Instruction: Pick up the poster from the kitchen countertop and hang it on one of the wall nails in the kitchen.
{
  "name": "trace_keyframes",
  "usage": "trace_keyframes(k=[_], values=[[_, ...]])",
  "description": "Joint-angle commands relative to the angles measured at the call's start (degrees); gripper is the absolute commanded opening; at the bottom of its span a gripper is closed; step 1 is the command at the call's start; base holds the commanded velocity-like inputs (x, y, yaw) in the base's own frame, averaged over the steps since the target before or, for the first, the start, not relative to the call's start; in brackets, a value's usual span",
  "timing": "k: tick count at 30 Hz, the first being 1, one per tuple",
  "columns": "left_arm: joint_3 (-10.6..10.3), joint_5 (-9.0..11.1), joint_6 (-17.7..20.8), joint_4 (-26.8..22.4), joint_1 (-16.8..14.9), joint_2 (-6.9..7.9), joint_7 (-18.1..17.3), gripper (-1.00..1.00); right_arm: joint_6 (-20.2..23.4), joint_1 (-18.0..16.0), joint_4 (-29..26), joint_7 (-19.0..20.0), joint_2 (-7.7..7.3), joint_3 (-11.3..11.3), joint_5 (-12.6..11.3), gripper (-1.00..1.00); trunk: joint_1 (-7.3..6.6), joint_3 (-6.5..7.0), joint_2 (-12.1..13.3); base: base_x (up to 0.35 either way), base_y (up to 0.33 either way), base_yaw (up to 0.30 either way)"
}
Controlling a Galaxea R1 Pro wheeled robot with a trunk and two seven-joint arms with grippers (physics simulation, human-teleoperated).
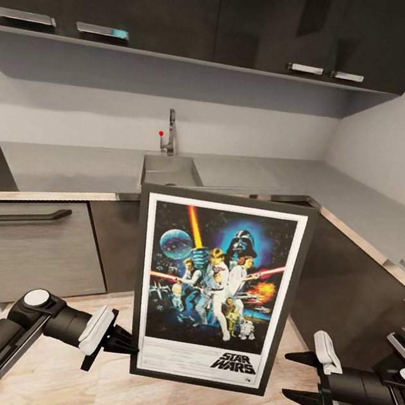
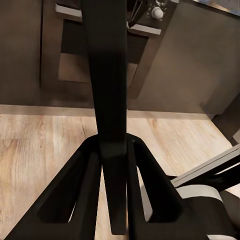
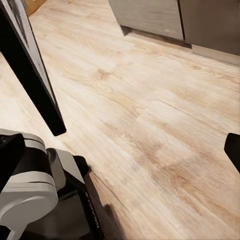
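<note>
Cabinet handle (image 1: 17, 216), dark and long, on the grey drawer front far left, below the kitchen countertop (image 1: 65, 169). Left gripper (image 1: 124, 341) low at the left, clamped on the lower left edge of the poster (image 1: 215, 289); from the left wrist, both fingers (image 2: 150, 185) pressed against the black frame (image 2: 107, 100) running between them. Sink (image 1: 168, 170) and tap (image 1: 170, 133) inset in the worktop behind, with a small red-tipped pin (image 1: 161, 134) against the pale wall beside the tap. Poster upright and facing the head camera, held in the air over the wooden floor (image 1: 60, 376), in front of the dark base cabinets. Right gripper (image 1: 301, 377) just beside the poster's lower right corner, apart from it, fingers spread wide, holding nothing. Dark wall cupboards (image 1: 223, 17) overhead.
</note>
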Motion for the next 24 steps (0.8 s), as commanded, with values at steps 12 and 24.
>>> trace_keyframes(k=[12, 24], values=[[-0.15, 0.22, 0.51, -2.65, -0.05, -0.03, 0.09, -1.00, 0.45, 0.10, -0.05, 0.35, 0.18, -0.05, 0.18, 1.00, 0.00, -0.05, -0.03, 0.000, 0.000, 0.000], [-0.15, 0.22, 0.52, -2.77, -0.05, -0.11, 0.10, -1.00, -0.31, 0.21, -0.03, 0.29, 0.52, -0.09, 0.17, 1.00, 0.00, -0.05, -0.03, 0.000, 0.000, 0.000]])
